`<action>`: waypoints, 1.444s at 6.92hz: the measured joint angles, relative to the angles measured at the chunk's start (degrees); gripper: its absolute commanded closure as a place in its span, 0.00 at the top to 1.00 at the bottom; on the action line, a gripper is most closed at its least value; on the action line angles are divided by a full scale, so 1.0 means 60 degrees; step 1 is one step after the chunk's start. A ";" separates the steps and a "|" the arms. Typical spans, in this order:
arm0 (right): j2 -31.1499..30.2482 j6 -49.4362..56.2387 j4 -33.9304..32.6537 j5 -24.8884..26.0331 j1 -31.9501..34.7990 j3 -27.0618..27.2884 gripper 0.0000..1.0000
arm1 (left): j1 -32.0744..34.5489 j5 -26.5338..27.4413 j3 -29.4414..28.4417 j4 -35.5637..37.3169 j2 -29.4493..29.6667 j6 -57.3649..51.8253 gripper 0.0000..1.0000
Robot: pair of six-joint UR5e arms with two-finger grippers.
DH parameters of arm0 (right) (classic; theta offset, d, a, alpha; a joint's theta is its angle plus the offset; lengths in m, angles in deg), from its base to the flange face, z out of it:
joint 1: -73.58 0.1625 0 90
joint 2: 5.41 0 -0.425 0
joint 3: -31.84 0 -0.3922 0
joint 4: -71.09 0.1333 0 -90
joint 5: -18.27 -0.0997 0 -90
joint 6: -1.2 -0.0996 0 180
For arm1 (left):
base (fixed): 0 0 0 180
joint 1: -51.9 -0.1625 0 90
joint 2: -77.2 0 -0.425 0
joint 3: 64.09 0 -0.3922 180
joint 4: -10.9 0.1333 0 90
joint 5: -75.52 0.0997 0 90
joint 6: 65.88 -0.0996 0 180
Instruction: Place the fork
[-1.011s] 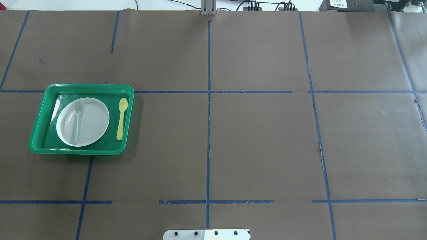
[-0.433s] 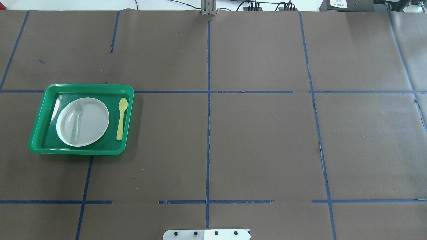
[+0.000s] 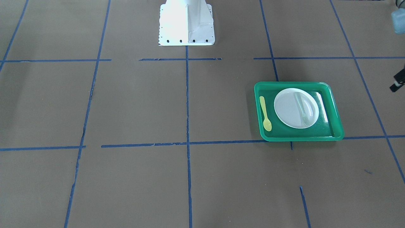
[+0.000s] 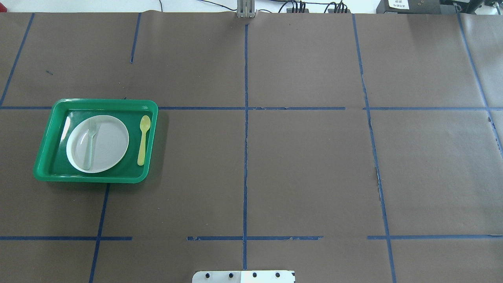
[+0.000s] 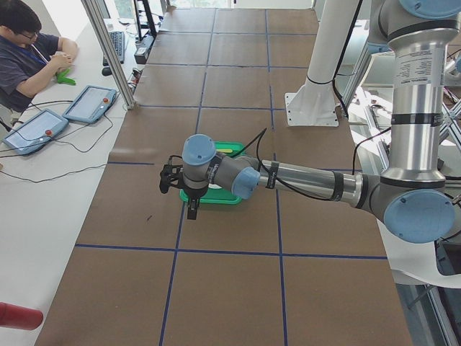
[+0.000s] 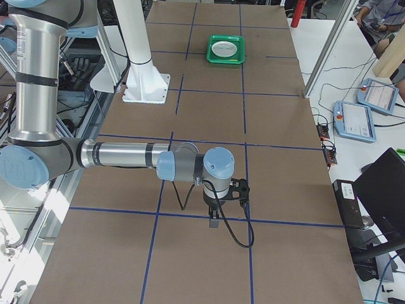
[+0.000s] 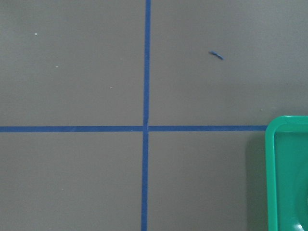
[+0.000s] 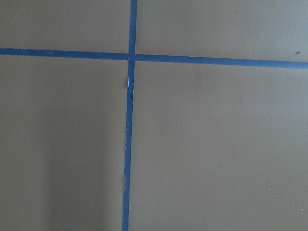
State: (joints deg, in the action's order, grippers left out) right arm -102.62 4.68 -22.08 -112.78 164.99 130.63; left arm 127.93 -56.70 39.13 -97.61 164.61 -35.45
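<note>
The pale fork lies on a white plate inside a green tray at the table's left; its tines point to the far side. They also show in the front-facing view: fork, plate, tray. A yellow spoon lies in the tray beside the plate. My left gripper hangs above the table just beyond the tray's outer side; the left wrist view catches only the tray's corner. My right gripper hangs over bare table far to the right. I cannot tell whether either is open or shut.
The robot's white base stands at the table's near middle edge. Blue tape lines cross the brown table cover. A metal post, two tablets and a seated operator are past the far edge.
</note>
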 measured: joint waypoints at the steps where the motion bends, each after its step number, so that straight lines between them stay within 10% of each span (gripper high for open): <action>1: 0.0000 0.0002 0.0000 0.0000 0.0000 0.0000 1.00 | -0.1021 0.0516 0.0500 -0.0148 0.0038 0.1248 1.00; 5: 0.0000 0.0002 0.0000 0.0000 0.0000 0.0000 1.00 | -0.3821 0.1985 0.0329 -0.0226 0.1024 0.3459 0.94; 10: 0.0000 -0.0005 0.0000 0.0000 0.0000 0.0000 1.00 | -0.4737 0.2201 -0.1298 -0.1020 0.1656 0.3834 0.89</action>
State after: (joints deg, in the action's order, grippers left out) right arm -102.62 4.65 -22.08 -112.78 164.99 130.63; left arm 99.50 -43.49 31.35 -103.74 174.54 -12.45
